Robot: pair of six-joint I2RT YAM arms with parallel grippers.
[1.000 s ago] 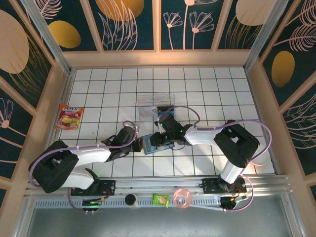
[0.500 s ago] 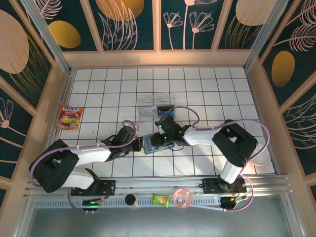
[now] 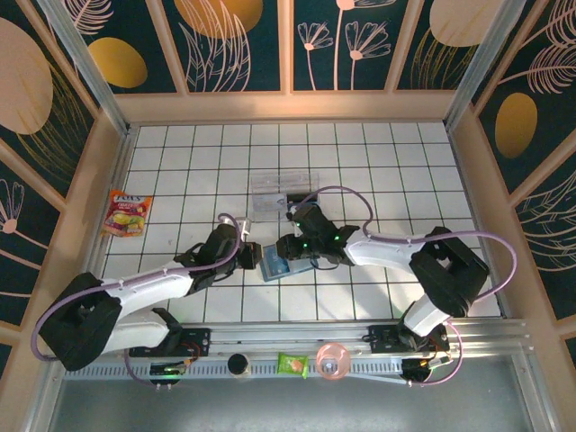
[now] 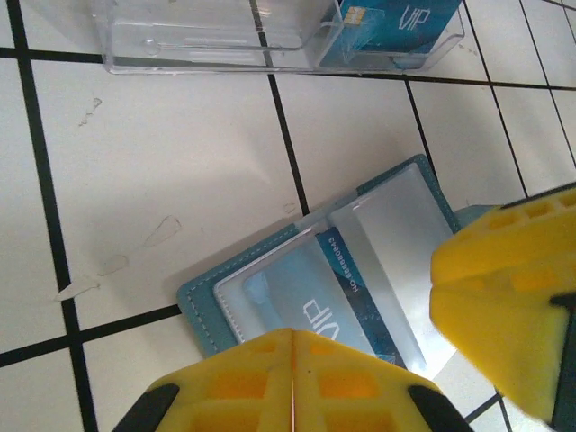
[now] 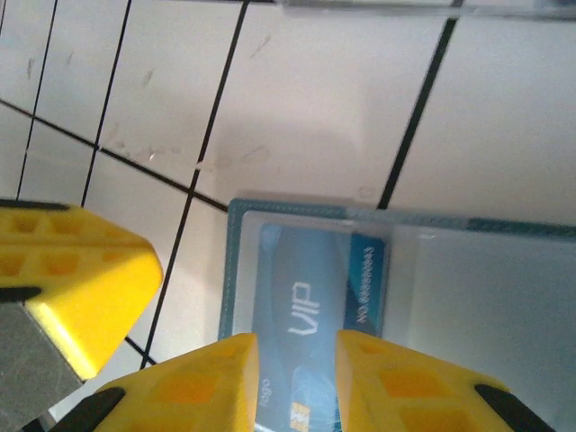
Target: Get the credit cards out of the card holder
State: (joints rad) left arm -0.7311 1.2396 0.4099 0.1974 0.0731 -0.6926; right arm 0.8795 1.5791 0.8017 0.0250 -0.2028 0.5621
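As the clenched left gripper (image 4: 292, 360) sat at the card holder's (image 4: 202, 301) edge, the right gripper (image 5: 297, 346) stood slightly parted over its blue VIP credit card (image 5: 297, 297).

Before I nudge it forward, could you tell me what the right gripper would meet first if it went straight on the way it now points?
Most likely the blue VIP card in the open card holder, which lies right ahead of the right gripper. Depth is unclear, so its fingers may already be close.
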